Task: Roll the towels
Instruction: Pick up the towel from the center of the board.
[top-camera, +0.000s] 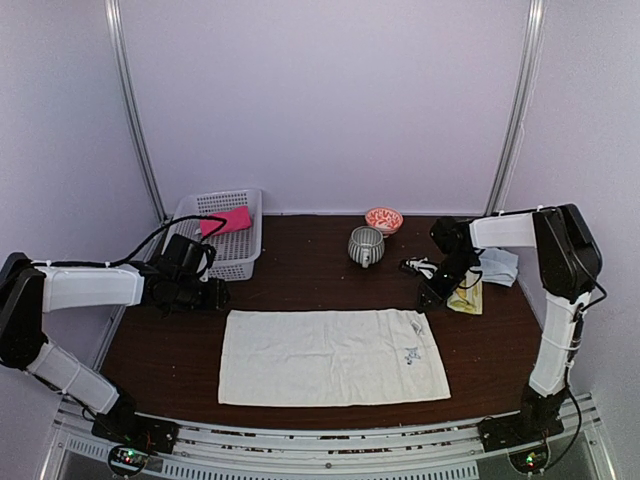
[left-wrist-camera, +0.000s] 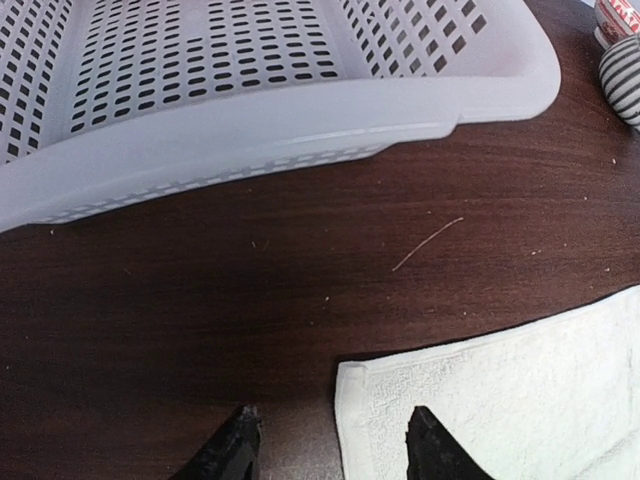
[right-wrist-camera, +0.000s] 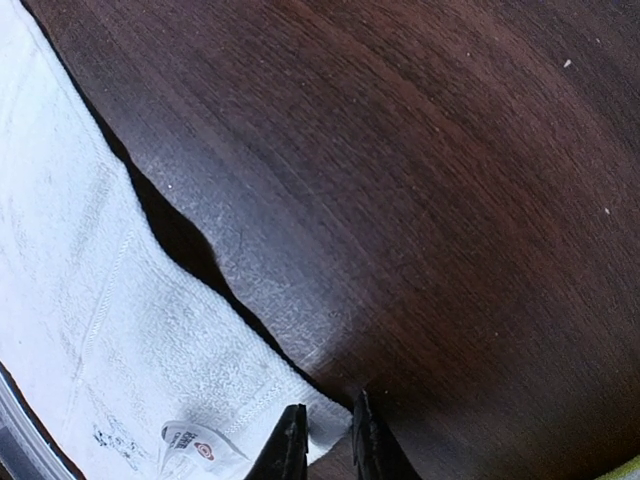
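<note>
A cream-white towel (top-camera: 330, 355) with a small blue mark lies spread flat on the dark table. My left gripper (top-camera: 215, 296) is open at its far left corner; in the left wrist view the gripper (left-wrist-camera: 335, 445) straddles the towel (left-wrist-camera: 500, 400) edge, one finger over the cloth and one over bare wood. My right gripper (top-camera: 426, 300) is at the far right corner. In the right wrist view it (right-wrist-camera: 327, 445) is still slightly open around that corner of the towel (right-wrist-camera: 120, 330), near its label. A pink towel (top-camera: 228, 221) lies in the basket. Yellow (top-camera: 467, 297) and pale blue-grey (top-camera: 497, 265) towels lie at the right.
A white perforated basket (top-camera: 215, 245) stands at the back left, close ahead of my left gripper (left-wrist-camera: 300, 110). A striped mug (top-camera: 365, 245) and a red-and-white bowl (top-camera: 384, 219) stand at the back middle. The table's front edge runs just below the towel.
</note>
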